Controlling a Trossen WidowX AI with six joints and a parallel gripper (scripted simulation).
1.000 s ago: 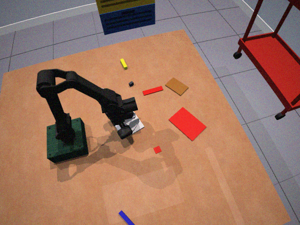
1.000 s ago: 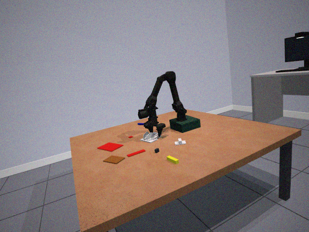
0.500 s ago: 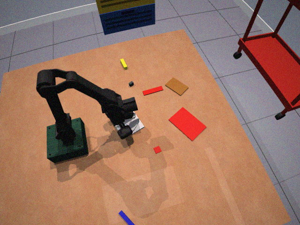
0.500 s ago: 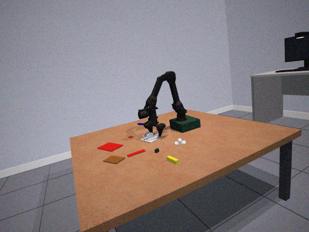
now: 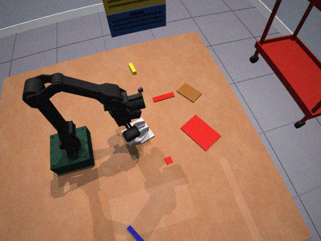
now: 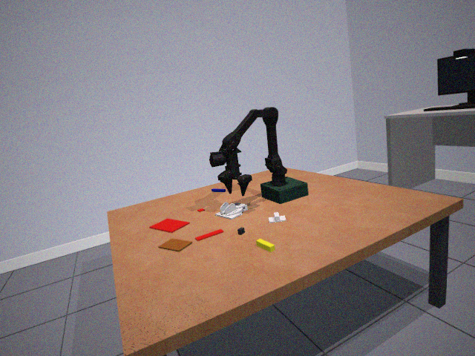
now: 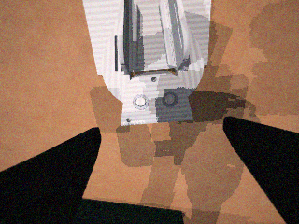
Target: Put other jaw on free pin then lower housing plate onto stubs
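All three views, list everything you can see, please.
Table: one, orange-brown, beneath arm
Gear-jaw assembly: one, white, tabletop
Cross-shaped piece: one, white, tabletop
Cube: one, black, tabletop
Bars: three, red, yellow, blue, tabletop
Flat tiles: three, two red, one brown, tabletop
Crates: two, yellow above blue, floor
Cart: one, red, floor
Desk: one, grey, background
Monitor, keyboard: one each, black, desk
Base: one, green, tabletop
Arm: one, black, on base
End effector: one, black, arm's end

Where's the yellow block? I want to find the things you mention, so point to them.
In the exterior view, the yellow block [image 5: 132, 68] [image 6: 265, 245] lies at the table's near side, right of the small black cube [image 5: 140, 89] [image 6: 240, 231].
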